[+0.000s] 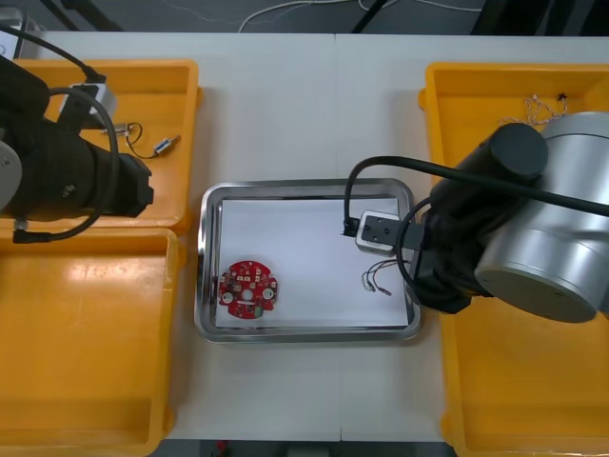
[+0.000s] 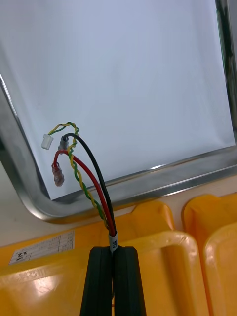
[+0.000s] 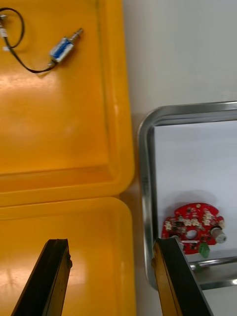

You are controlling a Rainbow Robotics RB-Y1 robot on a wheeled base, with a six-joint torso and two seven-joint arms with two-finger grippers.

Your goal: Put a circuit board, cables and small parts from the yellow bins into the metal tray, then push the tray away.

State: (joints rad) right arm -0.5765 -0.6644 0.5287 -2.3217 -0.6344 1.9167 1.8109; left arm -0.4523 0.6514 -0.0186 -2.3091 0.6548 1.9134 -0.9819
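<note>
cable (image 2: 86, 177) is pinched in the right gripper (image 2: 113, 249) over the tray (image 2: 19, 163) at 4 o'clock; best lowered flat before release. left gripper (image 3: 111, 242) is held spread at 9 o'clock.

Light table (image 1: 285, 114) – pale, matte top, thin seam (image 1: 335, 105) running from near edge to far edge across middle. Beyond far edge – dark grey floor (image 1: 190, 14), white cord (image 1: 285, 8) trailing over it. Even light, soft shadows on tabletop.
</note>
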